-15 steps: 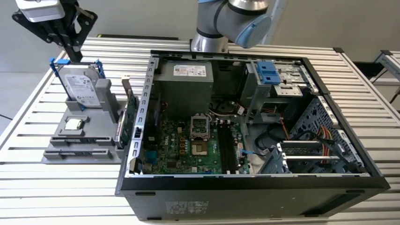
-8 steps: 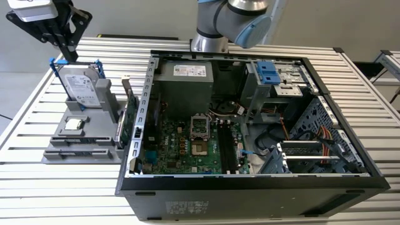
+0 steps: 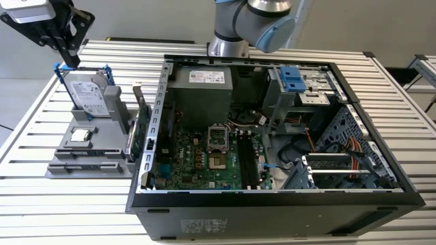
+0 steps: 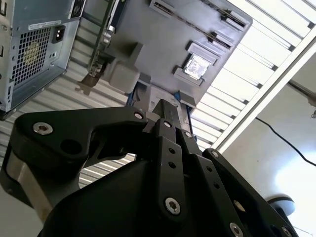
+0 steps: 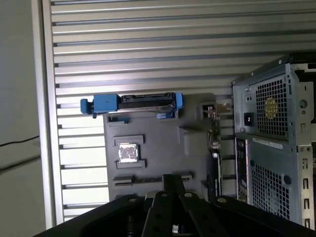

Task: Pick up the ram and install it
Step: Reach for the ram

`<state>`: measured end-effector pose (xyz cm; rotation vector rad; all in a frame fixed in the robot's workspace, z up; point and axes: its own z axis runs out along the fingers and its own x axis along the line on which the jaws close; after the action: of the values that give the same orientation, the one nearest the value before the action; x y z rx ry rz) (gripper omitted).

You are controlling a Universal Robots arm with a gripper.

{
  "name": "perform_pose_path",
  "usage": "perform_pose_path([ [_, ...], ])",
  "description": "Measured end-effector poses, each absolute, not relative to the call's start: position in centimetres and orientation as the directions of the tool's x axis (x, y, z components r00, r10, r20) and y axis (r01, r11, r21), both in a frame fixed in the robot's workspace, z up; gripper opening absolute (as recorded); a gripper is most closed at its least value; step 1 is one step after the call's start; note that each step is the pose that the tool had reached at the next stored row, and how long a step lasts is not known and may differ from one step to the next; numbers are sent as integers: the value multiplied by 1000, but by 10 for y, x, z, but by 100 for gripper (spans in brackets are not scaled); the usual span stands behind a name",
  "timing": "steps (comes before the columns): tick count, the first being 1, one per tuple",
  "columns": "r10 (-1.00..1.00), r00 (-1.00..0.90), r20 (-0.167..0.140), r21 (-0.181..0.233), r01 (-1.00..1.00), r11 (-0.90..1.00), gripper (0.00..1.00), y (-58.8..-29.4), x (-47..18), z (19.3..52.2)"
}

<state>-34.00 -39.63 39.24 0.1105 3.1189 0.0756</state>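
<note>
The ram [image 3: 75, 151] looks to me like the thin dark strip standing on edge in a long slot of the grey tray [image 3: 58, 171]. I cannot make out its colour or chips from here. In the first wrist view the same strip [image 5: 143, 179] runs across the tray [image 5: 192, 148] just past the processor chip [image 5: 128, 152]. In the exterior view the processor chip [image 3: 80, 135] sits at 12 o'clock from the ram. Beyond it, the silver hard drive [image 3: 89, 94] with blue clips stands upright at the tray's far end. A green card [image 3: 138, 127] stands on edge along the tray's 3 o'clock side, hard against the open computer case [image 3: 272, 204]. The case fills the middle of the slatted table [image 3: 27, 112], with its motherboard [image 3: 204, 158] exposed. My gripper [image 3: 70, 62] hangs at 12 o'clock from the hard drive, above its top edge and well apart from the ram. Its fingers [image 4: 165, 116] look drawn together at the tips and I see nothing held between them. In the first wrist view the gripper [image 5: 173, 181] points down at the tray, its tip overlapping one end of the ram's slot. The arm [image 3: 252, 25] reaches in from 12 o'clock behind the case.
</note>
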Motion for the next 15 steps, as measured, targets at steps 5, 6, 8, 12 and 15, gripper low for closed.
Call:
perform_pose_path([
  [5,71,-997,-18,49,70,996,0,-396,-344,392],
  [6,71,-997,-18,49,70,996,0,-396,-345,392],
  [8,71,-997,-18,49,70,996,0,-396,-347,392],
  [12,71,-997,-18,49,70,996,0,-396,-349,392],
  [15,71,-997,-18,49,70,996,0,-395,-350,392],
])
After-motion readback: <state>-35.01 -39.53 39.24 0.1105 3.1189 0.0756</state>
